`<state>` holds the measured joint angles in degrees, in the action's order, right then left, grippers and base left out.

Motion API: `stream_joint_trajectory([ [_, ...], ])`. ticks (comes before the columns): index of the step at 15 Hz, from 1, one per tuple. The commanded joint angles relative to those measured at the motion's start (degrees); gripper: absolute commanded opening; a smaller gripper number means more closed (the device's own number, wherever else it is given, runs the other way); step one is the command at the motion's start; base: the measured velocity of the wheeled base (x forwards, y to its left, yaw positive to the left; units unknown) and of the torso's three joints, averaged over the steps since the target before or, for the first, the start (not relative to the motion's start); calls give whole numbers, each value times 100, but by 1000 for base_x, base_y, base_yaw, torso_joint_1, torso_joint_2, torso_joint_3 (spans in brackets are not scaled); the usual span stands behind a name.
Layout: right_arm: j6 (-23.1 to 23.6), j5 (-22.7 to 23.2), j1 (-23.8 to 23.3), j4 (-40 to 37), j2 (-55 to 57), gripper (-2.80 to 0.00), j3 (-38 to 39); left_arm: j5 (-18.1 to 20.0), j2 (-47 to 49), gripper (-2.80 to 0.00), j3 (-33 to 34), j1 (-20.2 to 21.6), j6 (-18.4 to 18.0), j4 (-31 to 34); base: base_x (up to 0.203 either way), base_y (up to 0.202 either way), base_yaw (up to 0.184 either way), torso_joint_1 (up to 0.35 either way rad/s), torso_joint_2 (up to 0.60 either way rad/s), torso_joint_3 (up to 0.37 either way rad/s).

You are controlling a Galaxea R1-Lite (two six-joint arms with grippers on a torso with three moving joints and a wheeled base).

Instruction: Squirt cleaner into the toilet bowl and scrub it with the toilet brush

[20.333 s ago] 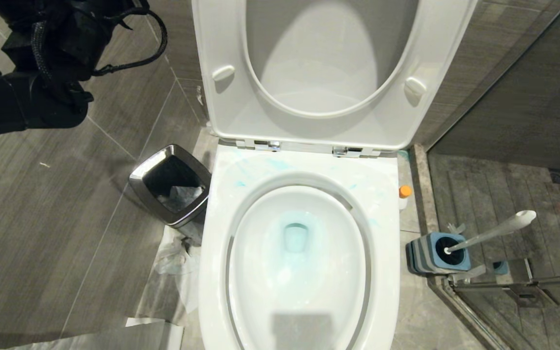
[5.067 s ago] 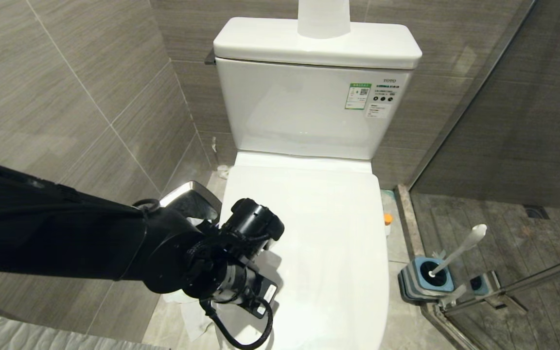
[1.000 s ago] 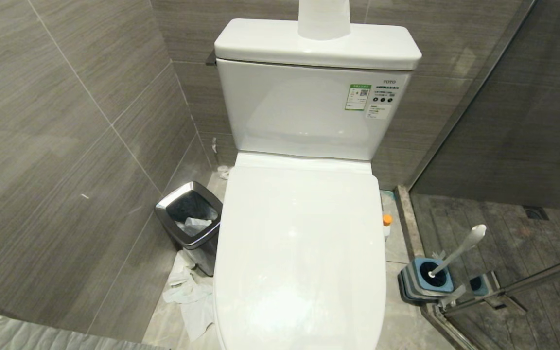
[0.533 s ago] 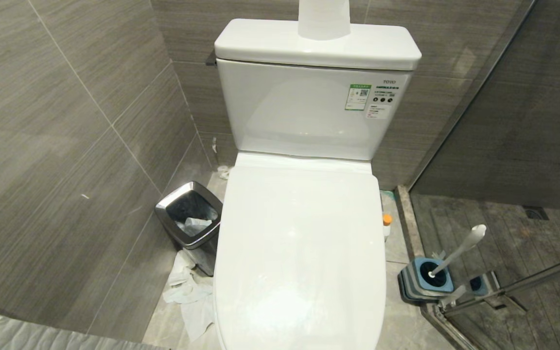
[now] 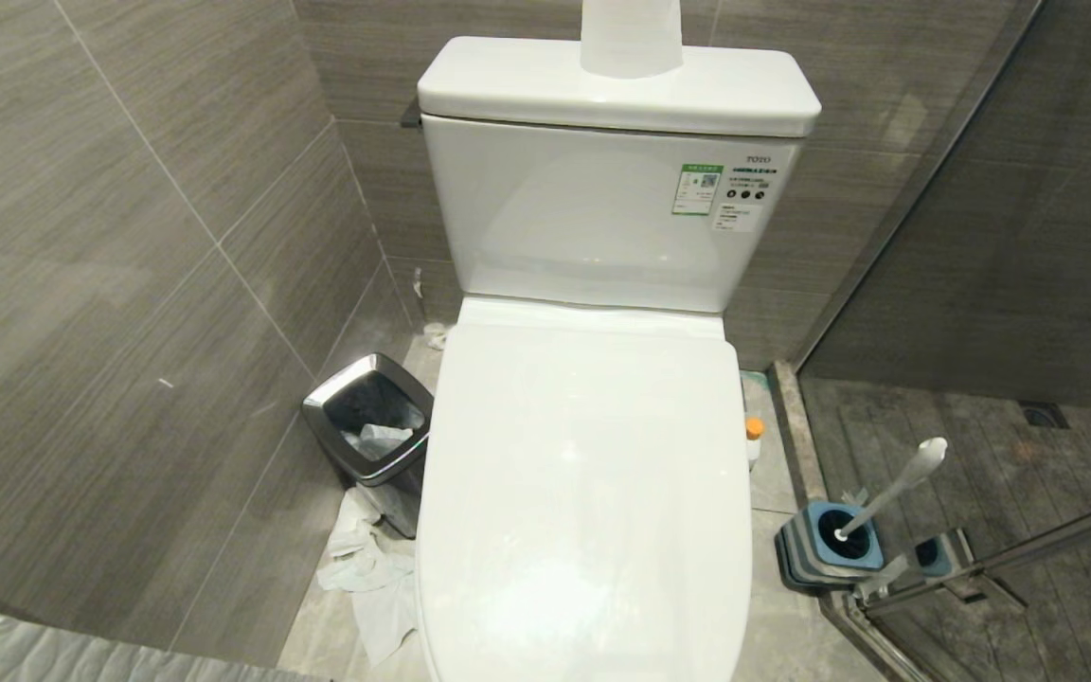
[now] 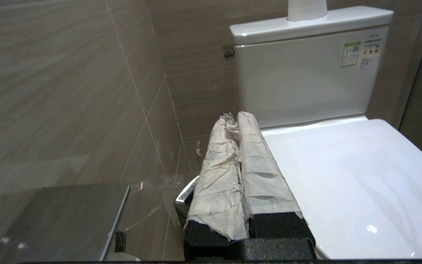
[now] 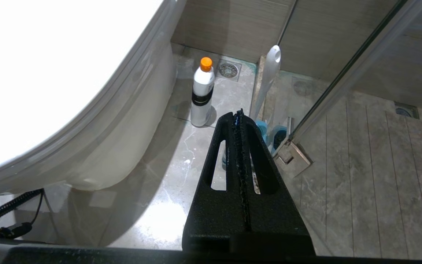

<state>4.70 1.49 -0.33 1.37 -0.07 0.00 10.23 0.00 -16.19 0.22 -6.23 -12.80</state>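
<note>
Lid of white ceramic toilet [image 5: 583, 493] down; your left end effector [image 6: 237, 121] and right end effector [image 7: 239, 114] closed, empty; white orange-capped cleaner bottle [image 7: 202, 93] on floor right.

The closed white plastic lid [image 5: 583, 493] hides the white ceramic toilet bowl entirely. The white cleaner bottle with an orange cap [image 5: 754, 438] shows only its cap and part of its body past the lid's edge in the head view. The white paper roll [image 5: 631, 38] on the tank is cut off by the picture's edge — neither arm appears in the head view

You see the left gripper [image 6: 237, 119], paper-wrapped fingers [image 6: 258, 172] pressed together, near the toilet's closed lid [image 6: 346, 176].
</note>
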Motion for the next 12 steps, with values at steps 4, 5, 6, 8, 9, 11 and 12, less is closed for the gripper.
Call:
stream_joint_trajectory([
  [4, 5, 1, -2, 4, -1, -280, 70, 39, -9, -280, 848, 2, -87, -309, 0, 0, 0, 0, 0, 0],
  [5, 5, 1, -2, 4, -1, -280, 70, -8, -9, -280, 1072, 3, -165, -315, 0, 0, 0, 0, 0, 0],
  [6, 5, 1, -2, 4, -1, -280, 70, -87, -9, -280, 1301, 4, -277, -318, 0, 0, 0, 0, 0, 0],
  [8, 4, 1, -2, 4, -1, -280, 70, -228, -9, -280, 1660, 4, -491, -227, 0, 0, 0, 0, 0, 0],
  [9, 5, -8, -2, 4, -1, -280, 70, -238, -9, -280, 1663, 4, -511, -10, 0, 0, 0, 0, 0, 0],
  [11, 1, 1, -2, 4, -1, -280, 73, -263, -9, -280, 1656, 4, -457, 529, 0, 0, 0, 0, 0, 0],
  [12, 5, 1, -2, 4, -8, -280, 70, -328, -9, -280, 1631, 4, -409, 647, 0, 0, 0, 0, 0, 0],
])
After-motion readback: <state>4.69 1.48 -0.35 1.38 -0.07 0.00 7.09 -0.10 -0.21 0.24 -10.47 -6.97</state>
